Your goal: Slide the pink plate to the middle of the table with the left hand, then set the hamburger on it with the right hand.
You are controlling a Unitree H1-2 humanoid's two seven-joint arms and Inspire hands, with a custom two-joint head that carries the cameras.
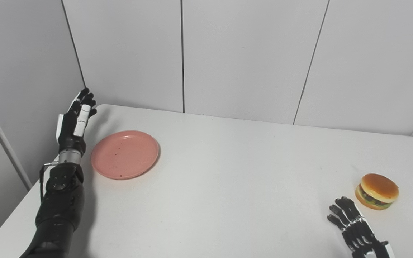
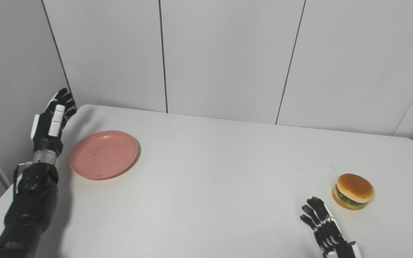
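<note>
Currently left hand (image 1: 73, 123) is raised off the table at the far-left side, fingers extended and loosely together, pointing up and away, holding nothing. Palm side faces toward the pink plate (image 1: 125, 154); hand sits just beside the plate's left rim, whether it touches it I cannot tell. Dark forearm runs down to the bottom-left corner.

Pink plate lies flat on the white table (image 1: 228, 186), left portion, well off the middle. Plate is bare apart from a few small dark specks on its surface.

Right hand (image 2: 326, 231) is low at the bottom-right, fingers spread and stretched forward, gripping nothing. Seems to rest at or just above the tabletop; contact not clear. Wrist is cut off by the bottom edge.

Hamburger (image 2: 352, 191) sits upright on the table near the right edge, just beyond and to the right of the right fingertips, with a visible gap between them. Bun top, lettuce and patty layers visible.

Plate and hamburger are well apart, on opposite sides of the table. Grey panelled wall (image 1: 249, 53) behind the table.
</note>
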